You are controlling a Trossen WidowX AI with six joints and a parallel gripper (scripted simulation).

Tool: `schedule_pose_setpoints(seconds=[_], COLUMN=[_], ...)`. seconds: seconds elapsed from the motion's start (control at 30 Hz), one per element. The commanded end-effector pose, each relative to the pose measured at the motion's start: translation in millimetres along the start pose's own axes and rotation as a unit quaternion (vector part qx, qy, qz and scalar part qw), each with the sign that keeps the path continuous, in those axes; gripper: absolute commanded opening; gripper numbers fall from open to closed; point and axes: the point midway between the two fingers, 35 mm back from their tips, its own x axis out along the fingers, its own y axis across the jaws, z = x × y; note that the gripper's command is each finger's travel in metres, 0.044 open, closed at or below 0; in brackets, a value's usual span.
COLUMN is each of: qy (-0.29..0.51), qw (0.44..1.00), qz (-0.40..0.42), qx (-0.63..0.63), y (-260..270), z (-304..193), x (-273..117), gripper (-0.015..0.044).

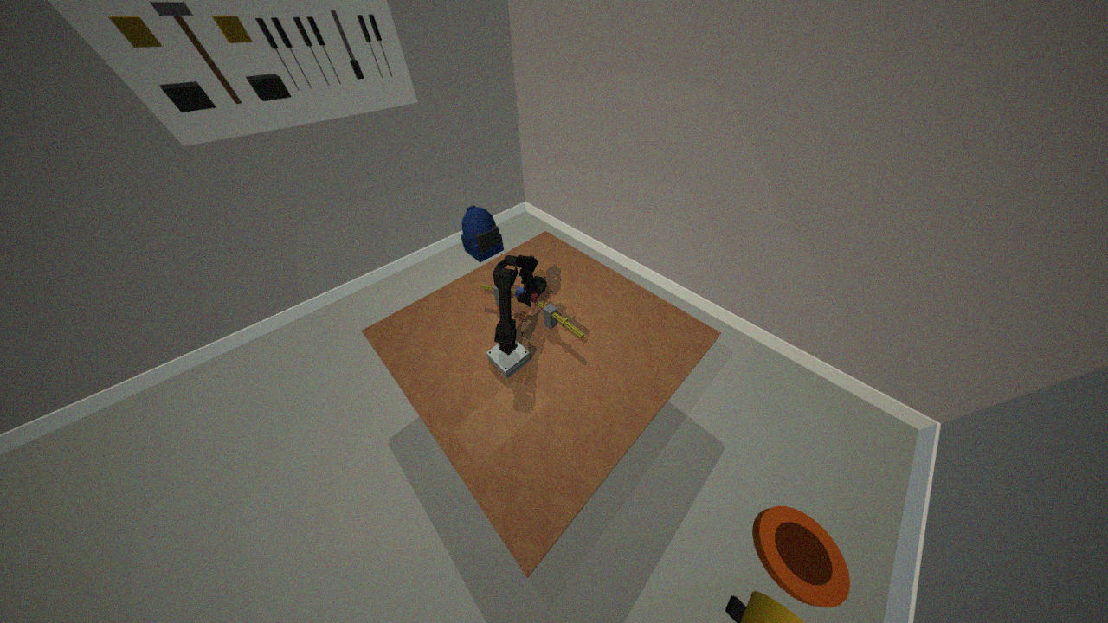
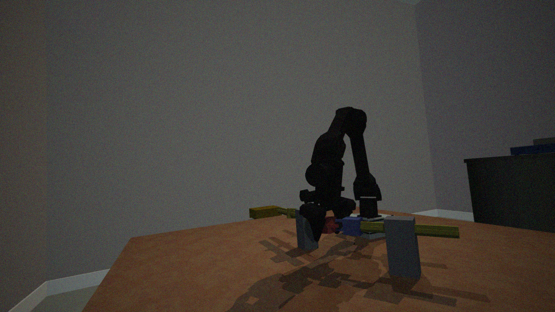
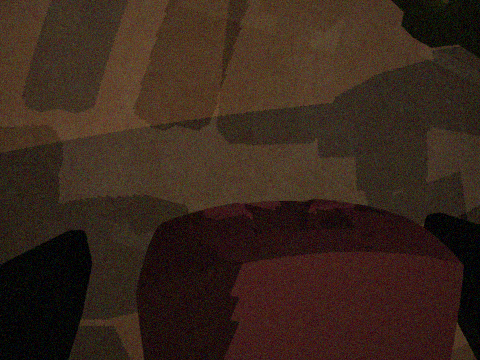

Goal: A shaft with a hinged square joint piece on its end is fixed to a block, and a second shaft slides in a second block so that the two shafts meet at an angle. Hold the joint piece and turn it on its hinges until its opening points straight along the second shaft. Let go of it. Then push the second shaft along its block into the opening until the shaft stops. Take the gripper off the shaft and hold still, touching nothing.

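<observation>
The red joint piece [image 1: 534, 297] [image 2: 329, 225] [image 3: 345, 305] sits at the blue hinge part [image 1: 519, 292] [image 2: 351, 226] on the end of the fixed yellow shaft [image 1: 486, 287] [image 2: 436, 230], which passes through a grey block [image 2: 402, 248]. My gripper [image 2: 328, 232] [image 3: 263, 242] is open, with its dark fingers on either side of the joint piece; in the wrist view a gap shows beside the left finger. The second yellow shaft [image 1: 573, 329] [image 2: 263, 211] runs through the other grey block [image 1: 550, 316] [image 2: 304, 242]. Its inner end and the joint's opening are largely hidden.
Both blocks stand on the brown table top [image 1: 503, 465] [image 2: 174, 263]. The arm's pale base [image 1: 508, 359] is on the table too. A dark cabinet [image 2: 512, 190] stands at the right in the exterior view. A blue backpack-like object [image 1: 479, 232] is beyond the table's edge.
</observation>
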Motion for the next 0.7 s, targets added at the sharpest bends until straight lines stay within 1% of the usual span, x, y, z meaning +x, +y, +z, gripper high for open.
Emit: schedule_pose_setpoints(seconds=[0.0, 0.1, 0.4, 0.67], qy=[0.031, 0.051, 0.046, 0.056], qw=[1.000, 0.999, 0.999, 0.991], qz=[0.003, 0.004, 0.000, 0.007], qx=[0.000, 0.000, 0.000, -0.123], y=[0.1, -0.5, 0.0, 5.4], z=[1.6, 2.5, 3.0, 7.9], x=[-15.1, -24.6, -21.9, -48.4], gripper=[0.0440, 0.0440, 0.0440, 0.0440])
